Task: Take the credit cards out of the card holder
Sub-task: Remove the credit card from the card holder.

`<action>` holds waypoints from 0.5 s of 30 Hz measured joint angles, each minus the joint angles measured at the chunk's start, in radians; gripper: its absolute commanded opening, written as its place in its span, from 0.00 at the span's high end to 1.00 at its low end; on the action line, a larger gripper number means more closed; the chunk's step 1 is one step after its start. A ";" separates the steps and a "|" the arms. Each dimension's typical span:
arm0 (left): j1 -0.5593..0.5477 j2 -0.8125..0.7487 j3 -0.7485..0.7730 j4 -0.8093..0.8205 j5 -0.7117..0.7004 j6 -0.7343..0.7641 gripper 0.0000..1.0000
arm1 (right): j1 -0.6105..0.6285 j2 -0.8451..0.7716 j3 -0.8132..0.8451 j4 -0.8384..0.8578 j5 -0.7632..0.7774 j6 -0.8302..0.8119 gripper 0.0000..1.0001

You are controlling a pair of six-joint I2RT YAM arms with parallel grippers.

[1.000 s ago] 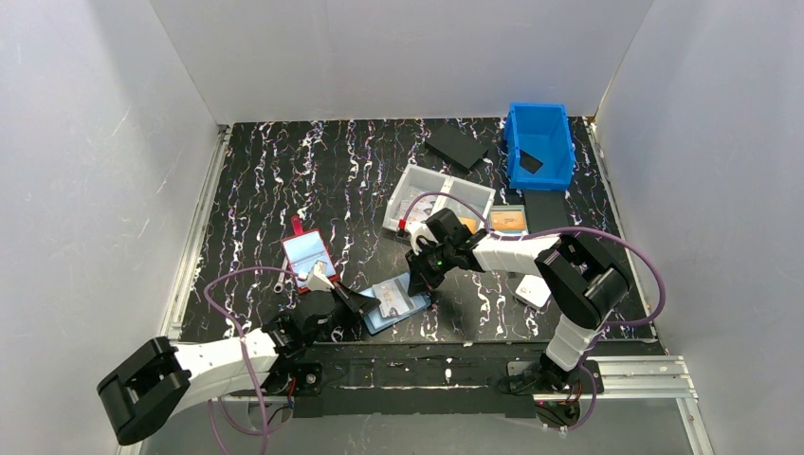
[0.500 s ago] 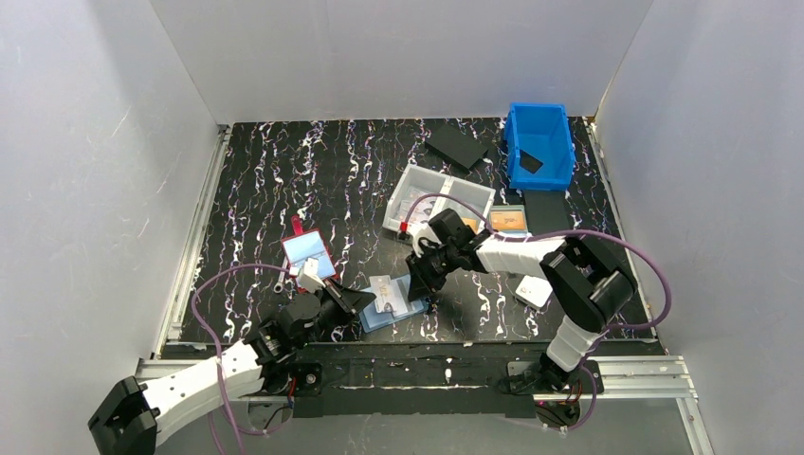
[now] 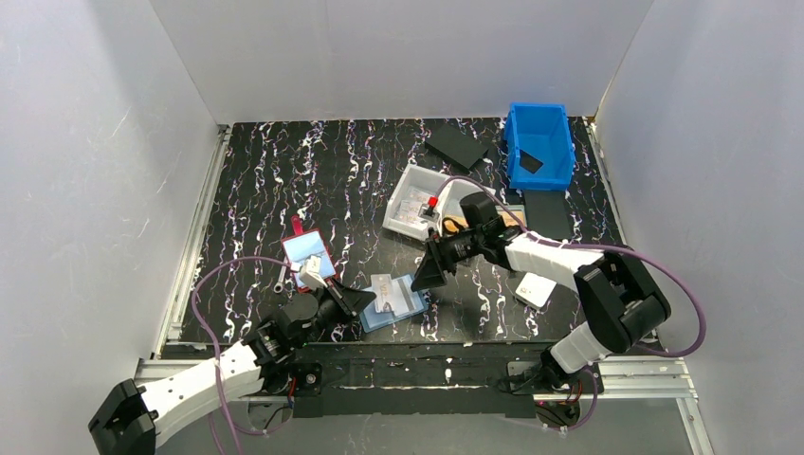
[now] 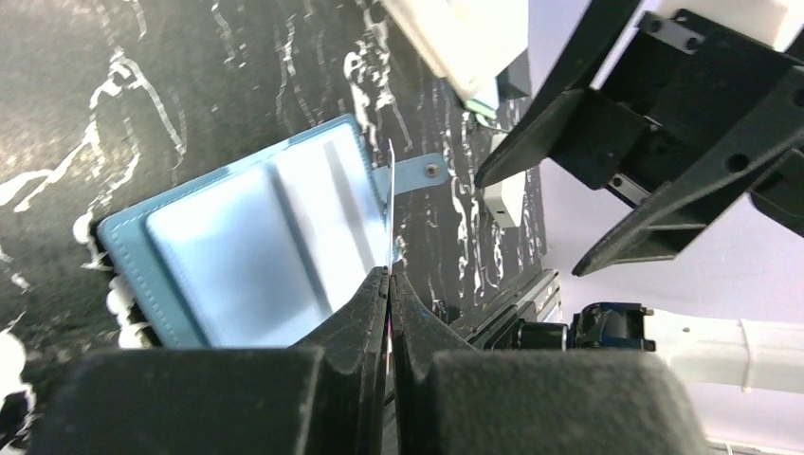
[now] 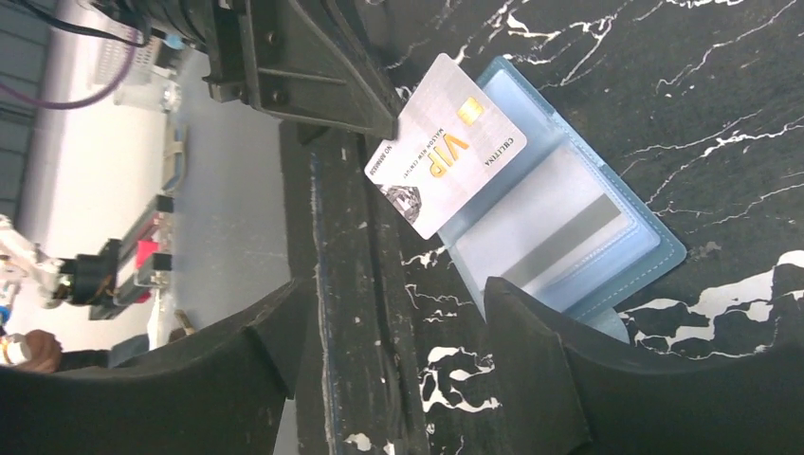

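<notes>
Slippage looks possible: left tool [image 4: 389,281] clamps only the credit card [image 5: 431,142] by its edge, right tool [image 5: 393,305] spread apart.

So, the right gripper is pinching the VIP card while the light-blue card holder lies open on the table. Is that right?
No: the left gripper pinches the VIP card. The right gripper is open and empty, as the right wrist view shows. The light-blue card holder does lie open.
</notes>
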 measured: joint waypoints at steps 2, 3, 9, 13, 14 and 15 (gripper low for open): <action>0.000 -0.010 0.002 0.026 0.002 0.027 1.00 | -0.020 -0.005 -0.011 0.040 -0.038 0.053 0.16; 0.000 -0.013 0.006 0.043 0.003 0.046 1.00 | -0.031 -0.010 -0.015 0.068 -0.060 0.094 0.14; 0.000 0.075 0.085 0.243 0.026 0.119 1.00 | -0.062 -0.062 -0.017 0.176 -0.139 0.254 0.13; 0.000 0.171 0.168 0.370 0.062 0.131 1.00 | -0.068 -0.057 0.040 0.190 -0.183 0.334 0.18; 0.000 0.180 0.172 0.393 0.064 0.130 1.00 | -0.068 -0.054 0.053 0.191 -0.190 0.338 0.24; 0.000 0.195 0.172 0.420 0.068 0.128 1.00 | -0.068 -0.045 0.073 0.191 -0.197 0.355 0.31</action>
